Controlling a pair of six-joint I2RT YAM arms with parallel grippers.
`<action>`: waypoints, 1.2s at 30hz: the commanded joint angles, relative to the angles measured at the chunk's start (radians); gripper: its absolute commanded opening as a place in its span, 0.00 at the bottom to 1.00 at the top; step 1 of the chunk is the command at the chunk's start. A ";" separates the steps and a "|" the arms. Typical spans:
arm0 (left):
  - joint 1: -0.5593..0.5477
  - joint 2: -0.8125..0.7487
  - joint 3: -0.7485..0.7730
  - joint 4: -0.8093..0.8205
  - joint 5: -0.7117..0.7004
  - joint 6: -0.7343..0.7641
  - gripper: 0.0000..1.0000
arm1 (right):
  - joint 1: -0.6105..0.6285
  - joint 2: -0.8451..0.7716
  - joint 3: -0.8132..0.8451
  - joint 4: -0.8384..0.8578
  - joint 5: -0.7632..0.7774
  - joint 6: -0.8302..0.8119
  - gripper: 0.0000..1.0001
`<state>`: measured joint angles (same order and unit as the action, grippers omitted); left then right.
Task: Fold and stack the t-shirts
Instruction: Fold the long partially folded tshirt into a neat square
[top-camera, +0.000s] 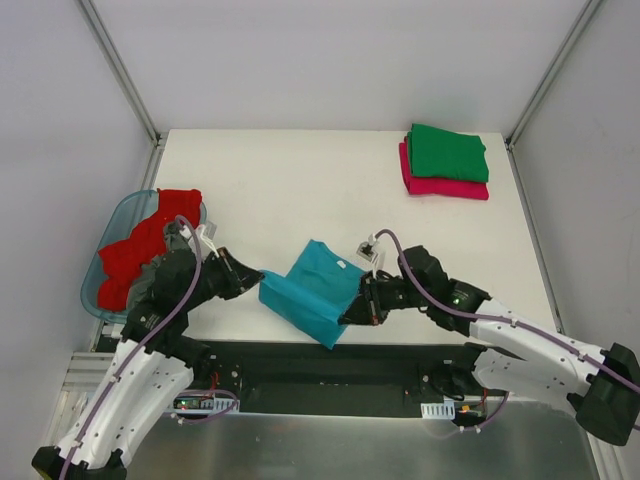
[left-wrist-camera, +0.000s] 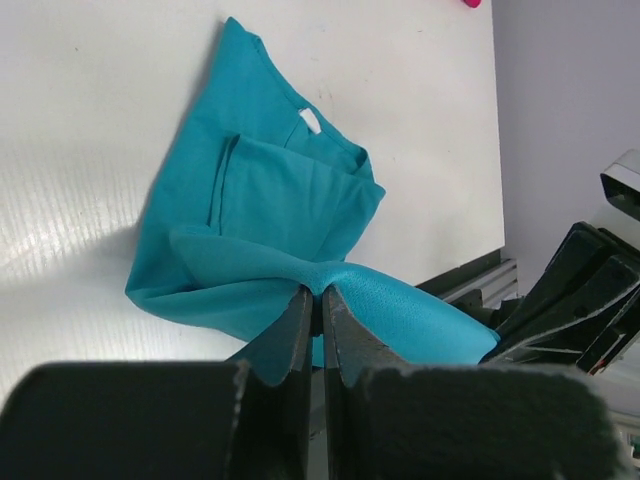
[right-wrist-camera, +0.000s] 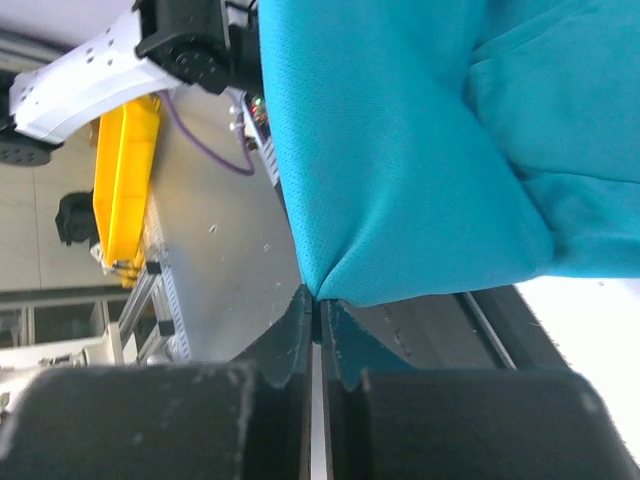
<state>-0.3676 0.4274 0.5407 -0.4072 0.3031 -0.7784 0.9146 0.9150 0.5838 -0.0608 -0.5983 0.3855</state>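
The teal t-shirt (top-camera: 312, 290) lies partly folded near the table's front edge, its near hem lifted between both grippers. My left gripper (top-camera: 258, 279) is shut on its left corner, seen in the left wrist view (left-wrist-camera: 320, 295) with teal cloth (left-wrist-camera: 280, 200) spreading away. My right gripper (top-camera: 350, 316) is shut on its right corner, seen in the right wrist view (right-wrist-camera: 318, 297) with the cloth (right-wrist-camera: 400, 150) hanging above. A folded green t-shirt (top-camera: 447, 152) lies on a folded pink-red t-shirt (top-camera: 445, 186) at the back right. A red t-shirt (top-camera: 145, 245) and a grey one (top-camera: 176, 238) sit in the basket.
The translucent blue plastic basket (top-camera: 92, 285) stands at the table's left edge beside my left arm. The white table (top-camera: 290, 180) ends just in front of the held hem, with the black base rail (top-camera: 330, 360) below.
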 joint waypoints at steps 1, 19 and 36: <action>-0.001 0.079 0.045 0.088 -0.085 -0.008 0.00 | -0.084 -0.041 -0.039 0.038 0.016 0.035 0.01; -0.103 0.666 0.206 0.335 -0.263 0.045 0.00 | -0.371 0.048 -0.096 0.021 0.070 -0.028 0.01; -0.119 1.151 0.445 0.366 -0.340 0.087 0.00 | -0.516 0.295 -0.044 0.056 0.340 -0.083 0.05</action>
<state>-0.5049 1.5078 0.9180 -0.0616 0.0982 -0.7357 0.4267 1.1397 0.4953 0.0128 -0.3912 0.3470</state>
